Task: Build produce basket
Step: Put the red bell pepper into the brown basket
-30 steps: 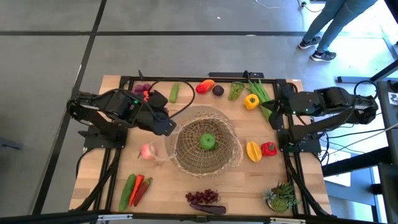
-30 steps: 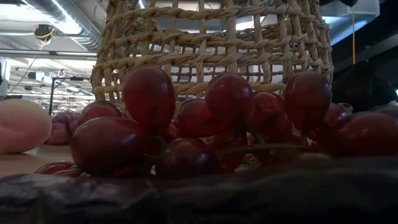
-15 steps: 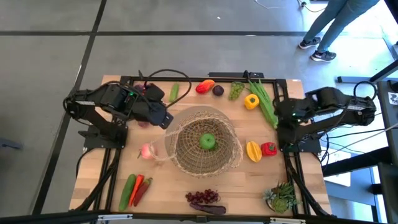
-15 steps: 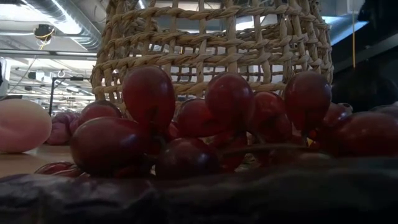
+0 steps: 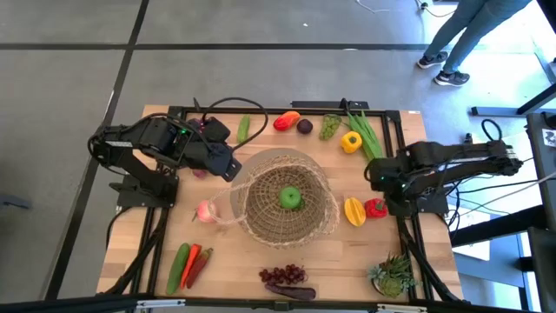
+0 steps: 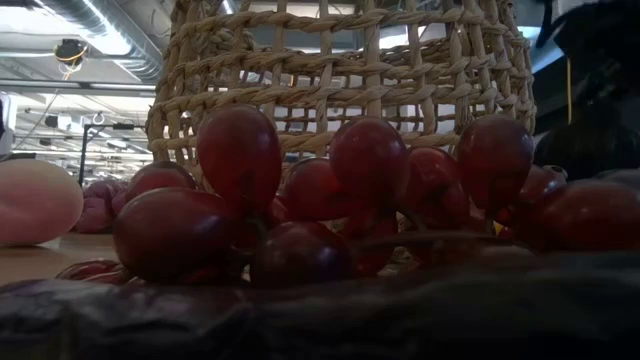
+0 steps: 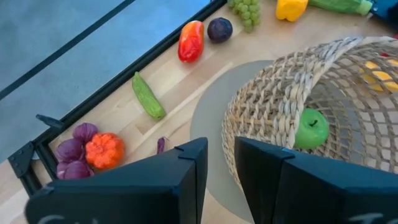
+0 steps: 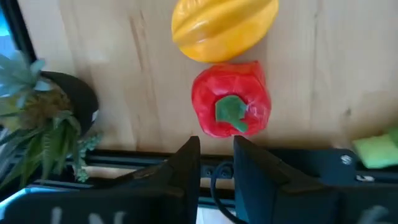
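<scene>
One basket [image 5: 289, 205], one green apple [image 5: 290, 197], two arms.

The wooden desk [image 5: 130, 252] is being occupied at its centre by the woven basket [image 5: 287, 222]. At twelve o'clock a cucumber [image 5: 244, 129], a red-orange pepper [image 5: 286, 121], a dark plum [image 5: 305, 126], green grapes [image 5: 329, 127], a yellow pepper [image 5: 351, 142] and leafy green stalks [image 5: 368, 139] are lying. At three o'clock a yellow fruit [image 5: 354, 210] and a red pepper [image 5: 375, 208] are lying side by side. Purple grapes [image 5: 284, 275] are sitting at six o'clock, a potted plant [image 5: 395, 276] at five, chillies [image 5: 195, 263] at seven, a pink peach [image 5: 205, 211] at nine.
</scene>
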Controlling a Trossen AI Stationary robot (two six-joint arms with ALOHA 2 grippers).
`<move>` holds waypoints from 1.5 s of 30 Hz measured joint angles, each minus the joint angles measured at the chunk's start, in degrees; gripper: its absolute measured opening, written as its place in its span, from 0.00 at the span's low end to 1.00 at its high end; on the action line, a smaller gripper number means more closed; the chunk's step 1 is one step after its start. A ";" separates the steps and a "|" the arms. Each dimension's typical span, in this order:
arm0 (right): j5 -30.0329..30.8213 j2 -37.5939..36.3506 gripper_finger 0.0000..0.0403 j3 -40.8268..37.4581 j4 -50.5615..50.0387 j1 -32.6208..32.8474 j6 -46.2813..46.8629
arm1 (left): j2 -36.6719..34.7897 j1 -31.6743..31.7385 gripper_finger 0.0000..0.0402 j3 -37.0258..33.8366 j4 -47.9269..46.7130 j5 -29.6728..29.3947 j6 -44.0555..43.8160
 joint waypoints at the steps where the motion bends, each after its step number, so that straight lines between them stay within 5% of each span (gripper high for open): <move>1: -0.35 0.00 0.22 -1.13 1.23 0.00 0.83 | 0.00 0.00 0.17 0.00 0.01 0.04 0.00; 22: 1.11 0.72 0.22 -7.63 5.92 0.00 0.74 | 0.04 0.00 0.17 0.00 0.02 0.13 0.00; 45: 1.17 16.14 0.22 -7.63 5.96 0.02 -6.66 | 0.04 0.00 0.17 0.00 0.02 0.13 0.48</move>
